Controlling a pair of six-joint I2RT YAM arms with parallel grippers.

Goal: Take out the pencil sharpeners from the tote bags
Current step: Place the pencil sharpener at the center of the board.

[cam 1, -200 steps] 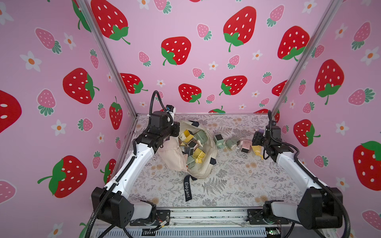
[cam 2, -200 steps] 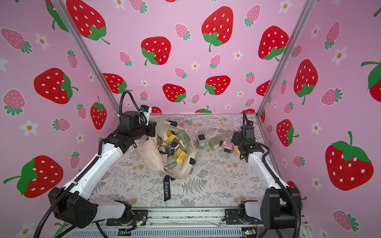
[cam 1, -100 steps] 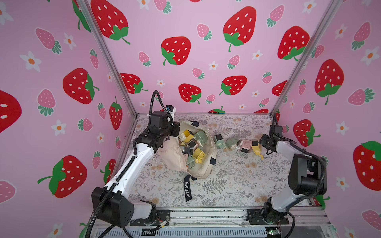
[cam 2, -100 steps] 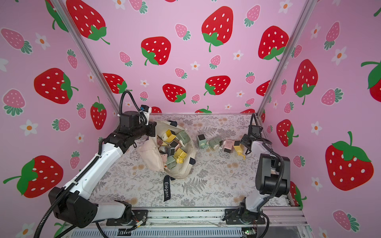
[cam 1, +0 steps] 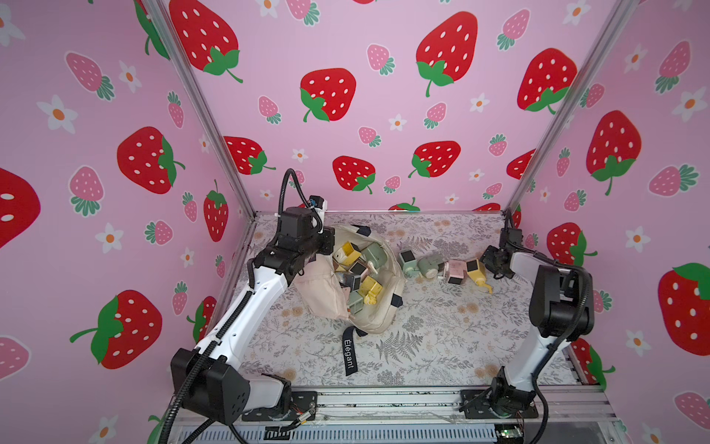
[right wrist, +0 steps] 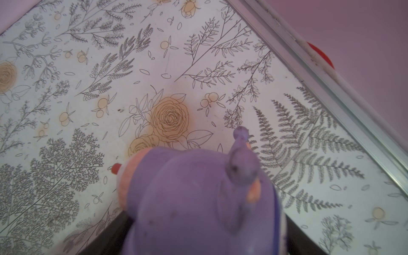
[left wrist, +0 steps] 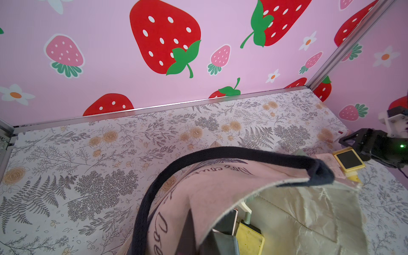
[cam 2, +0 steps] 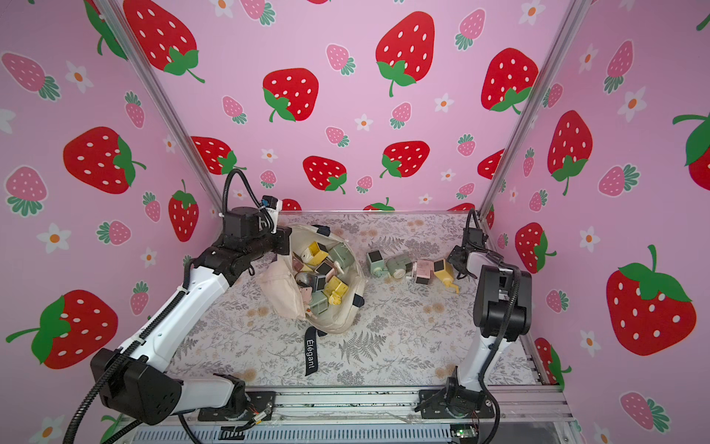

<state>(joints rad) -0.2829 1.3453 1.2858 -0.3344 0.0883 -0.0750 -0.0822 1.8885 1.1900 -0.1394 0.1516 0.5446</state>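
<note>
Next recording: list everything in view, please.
tote bag: one, cream, navy handles, left of centre, mouth open.
sharpeners in the bag: at least six, yellow, green, pink, heaped inside.
sharpeners on the table: four, blue-green, sage, pink, yellow, row right of bag.
purple sharpener: one, purple, in right gripper.
black strap: one, black, reads Elégant, before bag.
table: one, floral print.
left gripper: one, black, shut on bag's rim.
right gripper: one, black, closed on purple sharpener.
</note>
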